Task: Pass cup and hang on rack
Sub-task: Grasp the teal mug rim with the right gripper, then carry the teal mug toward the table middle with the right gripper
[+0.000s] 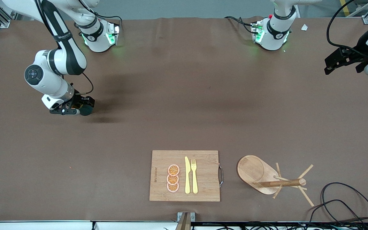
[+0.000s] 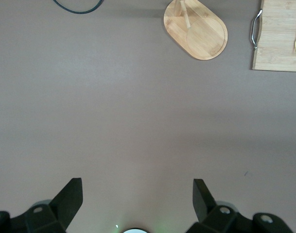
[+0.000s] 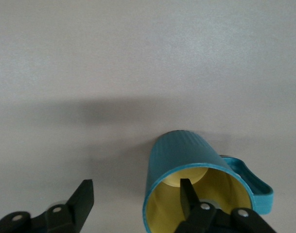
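Right gripper (image 1: 81, 108) is seen low over the table (image 1: 184, 105) toward the right arm's end, w/ its fingers apart and straddling one wall of the cup (image 3: 186, 170): one finger (image 3: 186, 194) is placed inside the yellow interior, the other finger (image 3: 82, 201) stands outside the cup w/ a clear gap to the wall. No clamping on the cup wall is shown. The cup, teal-green and ribbed, is seen upright on the table under the gripper, w/ its handle (image 3: 252, 182) sticking out to one side. In the front view only a dark part of the cup is made out at the gripper tip.

Left gripper (image 1: 331, 65) is held up over the table edge at the left arm's end, fingers spread wide, nothing between them; that arm is waiting.

The rack (image 1: 260, 174) is found near the front edge, toward the left arm's end, w/ its oval base on the table, post and pegs rising from it. Just beside it a cutting board (image 1: 203, 163) is laid, w/ a yellow knife (image 1: 187, 175), a yellow fork (image 1: 194, 175) and three orange slices (image 1: 173, 178) on it. Rack and cup are well apart.
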Robot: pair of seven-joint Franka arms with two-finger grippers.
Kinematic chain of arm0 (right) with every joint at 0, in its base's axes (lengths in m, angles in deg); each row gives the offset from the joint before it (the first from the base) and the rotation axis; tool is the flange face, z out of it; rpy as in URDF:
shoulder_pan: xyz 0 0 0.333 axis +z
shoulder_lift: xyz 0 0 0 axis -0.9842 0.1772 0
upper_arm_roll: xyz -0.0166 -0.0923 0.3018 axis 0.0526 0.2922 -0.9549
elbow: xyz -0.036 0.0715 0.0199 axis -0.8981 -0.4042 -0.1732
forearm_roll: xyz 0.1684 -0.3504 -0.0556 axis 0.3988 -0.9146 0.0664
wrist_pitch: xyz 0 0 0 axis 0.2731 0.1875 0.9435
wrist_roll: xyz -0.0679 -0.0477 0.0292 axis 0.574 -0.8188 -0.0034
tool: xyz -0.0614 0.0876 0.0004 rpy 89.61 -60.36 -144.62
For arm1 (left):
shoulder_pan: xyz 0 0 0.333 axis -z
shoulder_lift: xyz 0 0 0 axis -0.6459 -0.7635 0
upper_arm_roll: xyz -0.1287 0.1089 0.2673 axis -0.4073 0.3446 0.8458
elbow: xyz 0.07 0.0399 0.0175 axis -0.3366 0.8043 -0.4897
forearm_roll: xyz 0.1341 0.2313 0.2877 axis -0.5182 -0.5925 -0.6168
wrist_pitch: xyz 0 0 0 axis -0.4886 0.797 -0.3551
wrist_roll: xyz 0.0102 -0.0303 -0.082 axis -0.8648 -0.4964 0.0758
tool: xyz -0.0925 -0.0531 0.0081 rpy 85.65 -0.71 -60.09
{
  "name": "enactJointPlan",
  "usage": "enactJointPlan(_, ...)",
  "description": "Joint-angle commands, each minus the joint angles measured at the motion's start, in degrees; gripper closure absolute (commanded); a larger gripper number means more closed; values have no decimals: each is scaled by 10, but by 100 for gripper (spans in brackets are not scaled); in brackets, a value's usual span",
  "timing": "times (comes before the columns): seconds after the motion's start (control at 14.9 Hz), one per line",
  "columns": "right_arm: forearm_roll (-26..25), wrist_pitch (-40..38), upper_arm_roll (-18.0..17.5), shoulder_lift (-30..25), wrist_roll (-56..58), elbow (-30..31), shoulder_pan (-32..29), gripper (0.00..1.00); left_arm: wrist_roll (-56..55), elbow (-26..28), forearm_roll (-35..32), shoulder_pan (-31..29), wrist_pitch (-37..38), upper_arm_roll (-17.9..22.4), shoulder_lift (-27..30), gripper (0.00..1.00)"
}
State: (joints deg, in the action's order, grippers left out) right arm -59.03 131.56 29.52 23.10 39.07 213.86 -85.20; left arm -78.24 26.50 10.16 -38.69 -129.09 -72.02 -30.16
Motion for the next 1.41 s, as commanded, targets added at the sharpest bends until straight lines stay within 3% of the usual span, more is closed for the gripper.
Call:
enactJointPlan(0.0,8,46,-3,-3,4,33,-15,52,9,-4,-10,-1,-7,-1,-1,0)
enactJointPlan(0.34,8,52,-3,-2,4,35,-15,96,9,-5,-10,-1,-10,-2,-5,0)
enactJointPlan(0.4,7,53,-3,-2,4,34,-15,100,9,-4,-6,-1,-10,-2,-7,0)
enactJointPlan(0.74,8,45,-3,-4,-4,33,-15,100,9,-3,-9,0,-10,-2,-11,0)
enactJointPlan(0.94,13,2,-6,-25,-73,27,3,100,7,-5,-10,3,-10,-3,-11,0)
enactJointPlan(1.14,13,-32,-5,-53,-244,20,89,100,7,-5,-10,6,-10,-6,-11,0)
enactJointPlan(1.34,13,-93,-5,-53,-389,-29,169,100,5,-4,-10,10,-11,-8,-15,0)
